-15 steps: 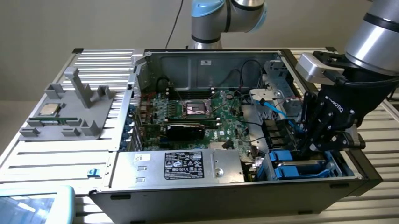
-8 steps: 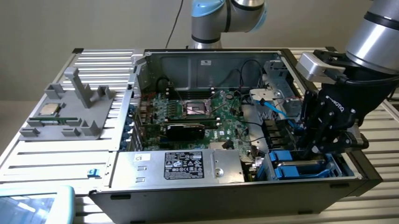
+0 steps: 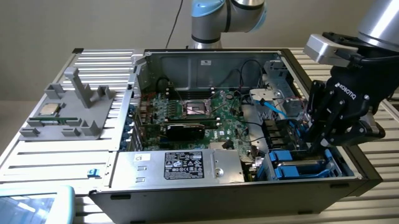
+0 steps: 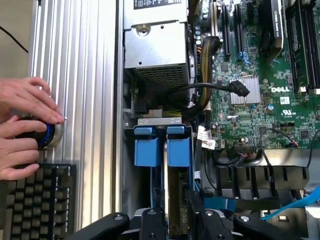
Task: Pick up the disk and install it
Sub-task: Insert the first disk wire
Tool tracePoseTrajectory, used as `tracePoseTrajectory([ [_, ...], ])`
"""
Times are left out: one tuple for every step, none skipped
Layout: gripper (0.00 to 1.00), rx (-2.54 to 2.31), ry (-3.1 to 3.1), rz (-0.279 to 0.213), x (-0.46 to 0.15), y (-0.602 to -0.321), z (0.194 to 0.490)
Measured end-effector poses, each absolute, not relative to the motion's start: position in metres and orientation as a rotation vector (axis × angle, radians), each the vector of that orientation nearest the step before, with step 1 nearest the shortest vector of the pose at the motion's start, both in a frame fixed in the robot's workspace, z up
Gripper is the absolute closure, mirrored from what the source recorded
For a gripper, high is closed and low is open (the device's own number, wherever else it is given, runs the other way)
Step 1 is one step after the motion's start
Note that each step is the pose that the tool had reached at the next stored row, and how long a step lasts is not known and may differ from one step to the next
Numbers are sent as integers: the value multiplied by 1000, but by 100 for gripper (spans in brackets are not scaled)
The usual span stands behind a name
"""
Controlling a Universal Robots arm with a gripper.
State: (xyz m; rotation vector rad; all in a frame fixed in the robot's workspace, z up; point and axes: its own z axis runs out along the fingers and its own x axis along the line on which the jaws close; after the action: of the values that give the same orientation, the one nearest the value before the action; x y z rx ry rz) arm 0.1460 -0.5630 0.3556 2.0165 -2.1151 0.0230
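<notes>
The disk (image 4: pixel 176 197) stands on edge in the drive bay of the open computer case, its blue carrier end (image 4: pixel 178 145) beside a second blue carrier (image 4: pixel 147 145). My gripper (image 4: pixel 180 222) straddles the disk, one black finger (image 4: pixel 152 222) on each side, with a small gap showing, so the jaws look open. In the exterior view the gripper (image 3: pixel 315 147) reaches down into the bay at the case's right corner, just above the blue carriers (image 3: pixel 298 169).
The case (image 3: pixel 206 196) holds a green motherboard (image 3: pixel 199 109), loose cables and a silver box with a black label (image 3: pixel 187 165). A grey fixture with a small chip (image 3: pixel 50 109) sits on the exterior view's left. A person's hands (image 4: pixel 22 125) rest on a blue-ringed knob (image 4: pixel 46 135) above a keyboard (image 4: pixel 40 200).
</notes>
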Motion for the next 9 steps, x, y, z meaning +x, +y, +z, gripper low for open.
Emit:
tracePoseTrajectory([
  [69,2014,-2113,28,146,-563,358],
  [69,2011,-2111,33,146,-563,361],
  [69,2008,-2109,39,146,-563,364],
  [69,2005,-2106,45,146,-563,367],
  [69,2001,-2104,51,146,-562,370],
  [69,1998,-2101,56,146,-562,373],
  [69,1996,-2099,61,146,-561,376],
  [69,1994,-2098,65,146,-560,378],
  [69,1992,-2097,68,146,-558,379],
])
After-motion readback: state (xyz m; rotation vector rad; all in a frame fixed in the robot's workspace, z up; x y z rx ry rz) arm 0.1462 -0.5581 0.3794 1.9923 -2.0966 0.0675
